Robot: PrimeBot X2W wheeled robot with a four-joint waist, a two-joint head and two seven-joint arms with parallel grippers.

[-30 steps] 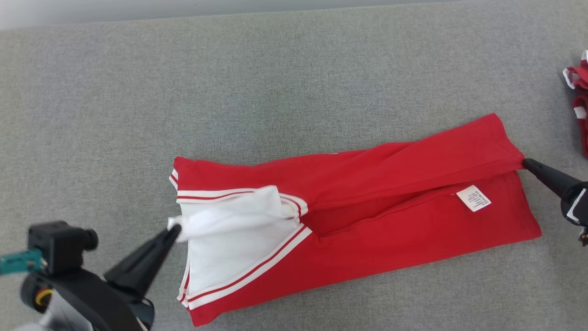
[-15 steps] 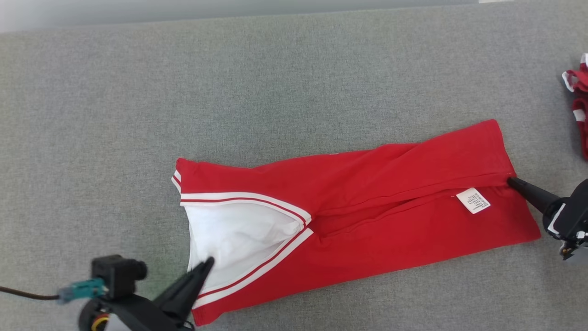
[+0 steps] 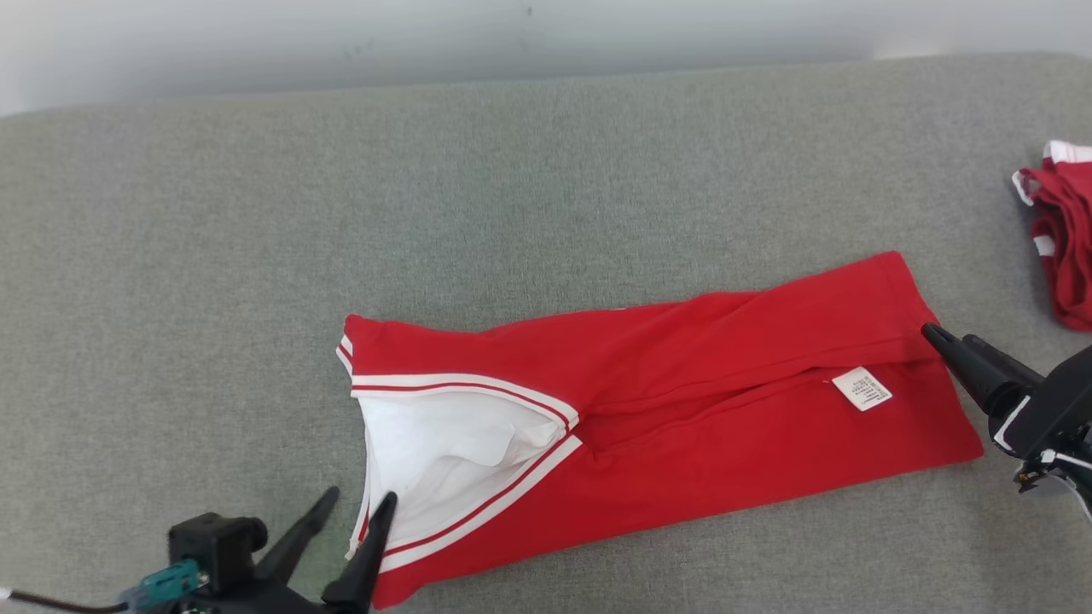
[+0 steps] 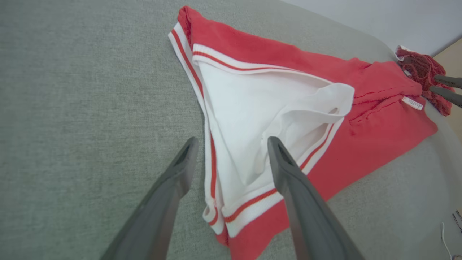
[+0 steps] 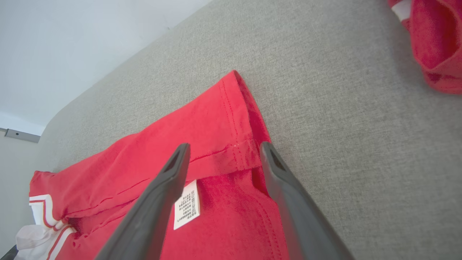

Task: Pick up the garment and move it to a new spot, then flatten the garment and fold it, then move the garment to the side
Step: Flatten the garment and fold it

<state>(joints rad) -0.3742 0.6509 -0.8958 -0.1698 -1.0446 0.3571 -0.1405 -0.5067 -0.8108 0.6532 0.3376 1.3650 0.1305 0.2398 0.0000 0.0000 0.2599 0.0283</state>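
Observation:
The garment (image 3: 682,401) is red with a white panel and striped trim. It lies folded lengthwise on the grey fabric surface (image 3: 512,170), with a white label (image 3: 862,388) near its right end. My left gripper (image 3: 358,499) stands open at the garment's near left corner, its fingers astride the striped edge of the white panel (image 4: 252,104). My right gripper (image 3: 949,337) is open at the right hem. In the right wrist view the right gripper (image 5: 223,147) straddles the hem seam of the garment (image 5: 216,122), holding nothing.
A second red bundle of cloth (image 3: 1062,239) lies at the far right edge, also seen as the bundle (image 5: 433,43) in the right wrist view. A pale wall runs behind the surface. Bare grey fabric stretches to the left and behind the garment.
Both grippers have opened and let go of the garment. The lifted white flap now lies down on the panel. My left gripper has moved down toward the surface. The head camera has shifted.

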